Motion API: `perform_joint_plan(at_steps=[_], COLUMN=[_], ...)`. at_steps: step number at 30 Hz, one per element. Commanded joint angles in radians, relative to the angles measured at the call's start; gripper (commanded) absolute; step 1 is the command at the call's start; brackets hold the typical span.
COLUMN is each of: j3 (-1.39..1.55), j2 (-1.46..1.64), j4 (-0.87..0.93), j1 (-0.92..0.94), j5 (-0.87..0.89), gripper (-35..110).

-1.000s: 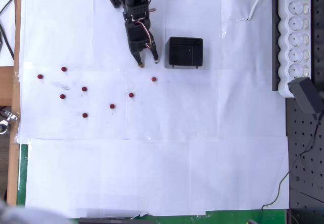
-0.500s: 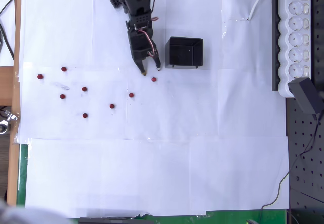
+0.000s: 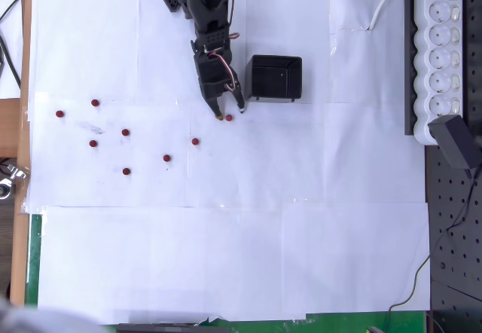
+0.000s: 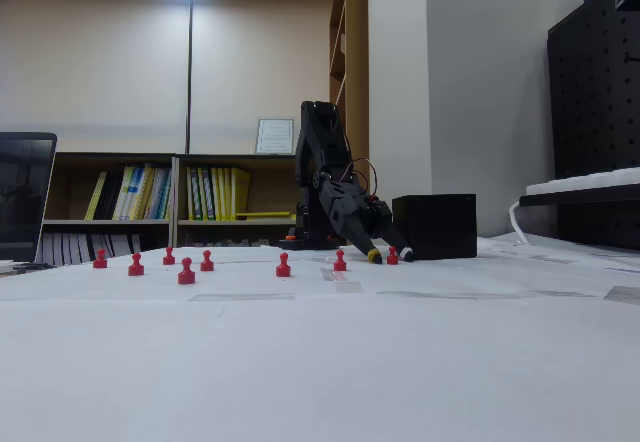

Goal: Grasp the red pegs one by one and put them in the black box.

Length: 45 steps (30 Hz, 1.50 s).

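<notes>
Just left of the box (image 3: 276, 77), up in the top middle of the overhead view, the gripper (image 3: 230, 113) is down at the paper with its jaws spread, straddling one peg (image 3: 229, 117) and holding nothing. Seven more pegs (image 3: 126, 132) stand scattered across the left half of the sheet, and the fixed view shows the fingertips (image 4: 374, 255) low beside that peg, near the box.

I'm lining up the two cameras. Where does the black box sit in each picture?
Overhead view: the black box sits upper centre, just right of the hand.
Fixed view: the black box sits right of centre, behind and right of the hand.
Shared landmark: the red peg between the open fingers.
</notes>
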Motion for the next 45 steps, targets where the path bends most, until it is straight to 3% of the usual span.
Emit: perform_joint_plan(at_steps=[1,13,40,42,45], j3=[0.048,0.029,-0.005,0.011,0.081], j2=[0.035,0.060,0.052,0.003,-0.126], j4=[-0.031,-0.097,-0.123,-0.060,0.178], j1=[-0.021,-0.026,-0.002,0.000,-0.005], j5=[-0.018,-0.003,0.005,-0.054,-0.187], gripper=[21,19,0,0,0])
